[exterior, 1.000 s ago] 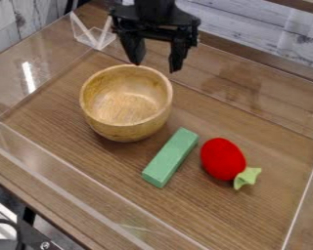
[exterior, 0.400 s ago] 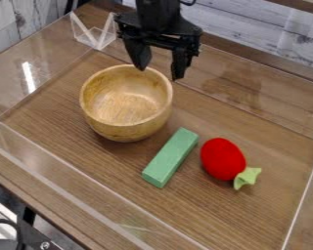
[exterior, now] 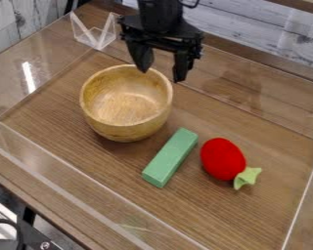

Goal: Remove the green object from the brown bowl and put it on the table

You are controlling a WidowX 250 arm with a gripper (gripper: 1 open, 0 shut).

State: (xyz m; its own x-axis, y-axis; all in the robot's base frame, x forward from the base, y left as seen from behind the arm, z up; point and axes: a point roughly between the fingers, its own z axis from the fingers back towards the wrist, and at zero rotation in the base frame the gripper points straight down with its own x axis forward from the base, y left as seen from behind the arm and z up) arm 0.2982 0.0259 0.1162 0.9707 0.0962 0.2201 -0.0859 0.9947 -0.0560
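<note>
Overhead and slightly to one side, the single camera view takes in a dark wood-grain bench (exterior: 250,98) ringed by clear acrylic walls (exterior: 42,176), with a pale plank wall behind it. A black robot arm comes down from the top edge, its gripper (exterior: 163,64) pointing steeply downward just beyond the far rim of the brown bowl (exterior: 125,102); the dark fingers (exterior: 183,66) stand wide apart with nothing between them, and the left tip overlaps the bowl's far rim in this view, while the right one hangs just right of the rim. The round light-wood bowl, thick-rimmed and grained, sits left of centre, and its inside shows only bare wood. The green block (exterior: 171,157) lies flat on the bench in front of the bowl and a little to its right, outside it and clear of the rim, its long side running diagonally from lower left to upper right. Just beside the block, on its right, rests a red strawberry toy (exterior: 223,157) with a small pale-green leaf (exterior: 246,178) pointing toward the near right corner; a narrow strip of bench separates toy and block. A small clear plastic bracket (exterior: 91,32) stands at the far left wall, next to the arm. Dark shapes beyond the lower left corner of the bench are too indistinct to identify.
</note>
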